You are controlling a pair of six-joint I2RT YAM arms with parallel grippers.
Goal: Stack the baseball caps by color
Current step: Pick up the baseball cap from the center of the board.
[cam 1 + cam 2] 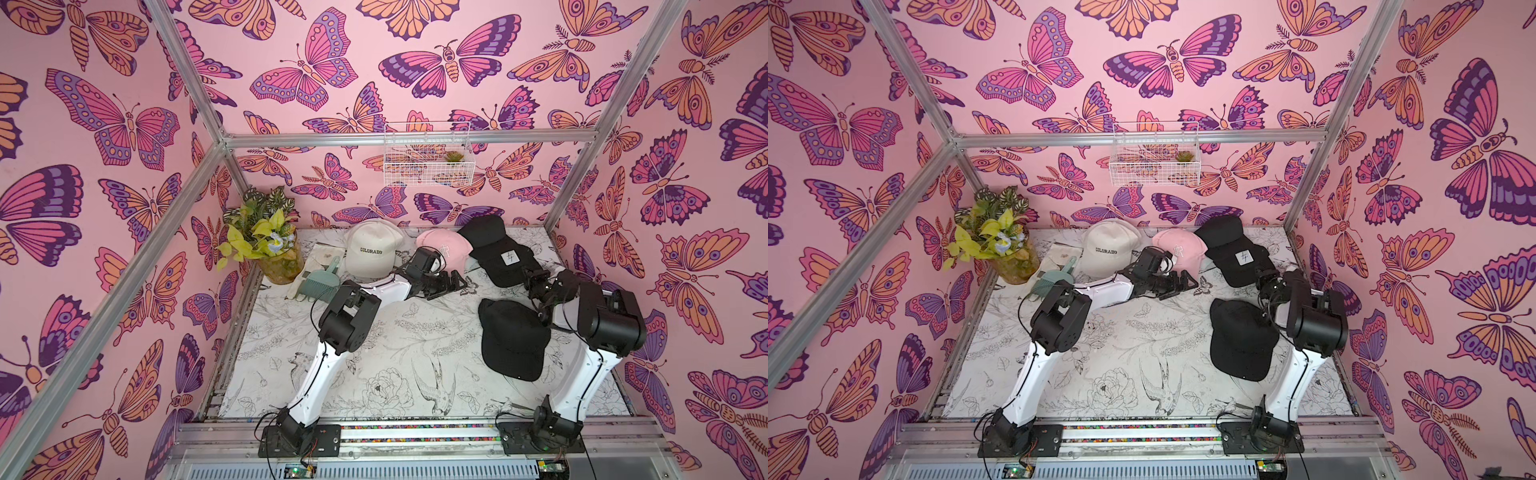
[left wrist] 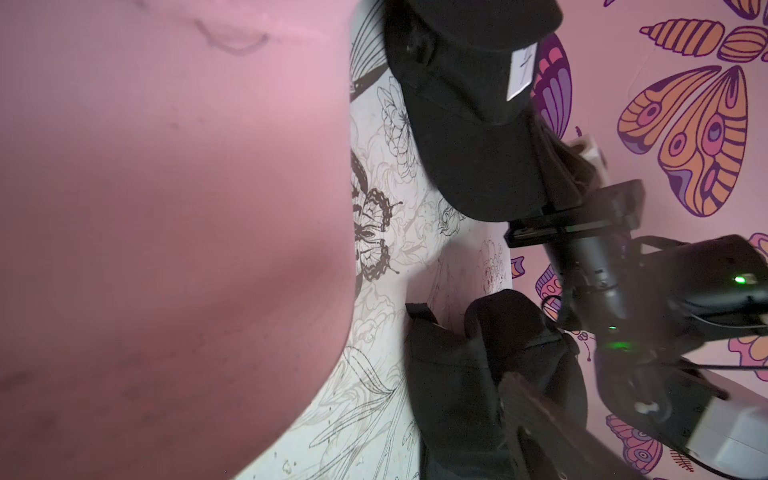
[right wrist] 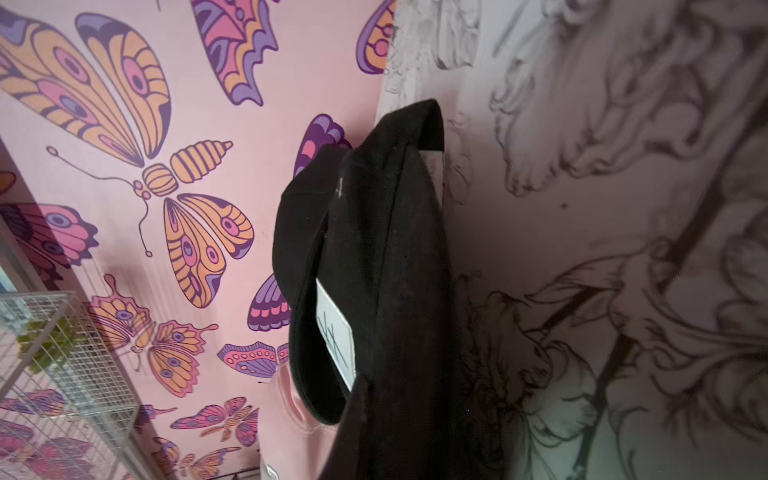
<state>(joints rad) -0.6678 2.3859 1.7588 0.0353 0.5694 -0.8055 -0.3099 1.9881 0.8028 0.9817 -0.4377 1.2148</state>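
Observation:
In both top views a cream cap (image 1: pixel 372 251) lettered COLORADO sits at the back, with a pink cap (image 1: pixel 436 245) to its right. At the back right, two black caps overlap; the nearer one (image 1: pixel 505 266) bears a white patch (image 1: pixel 1244 257). A third black cap (image 1: pixel 513 336) lies nearer the front right. My left gripper (image 1: pixel 449 282) stands open beside the pink cap's brim. That pink cap (image 2: pixel 166 208) fills half the left wrist view. My right gripper (image 1: pixel 534 280) is shut on the brim of the patched black cap (image 3: pixel 374 249).
A vase of leaves (image 1: pixel 274 249) stands in the back left corner. A teal brush and dustpan (image 1: pixel 320 282) lie on a cloth beside it. A white wire basket (image 1: pixel 428 153) hangs on the back wall. Metal frame posts (image 1: pixel 577 183) stand at the table's corners.

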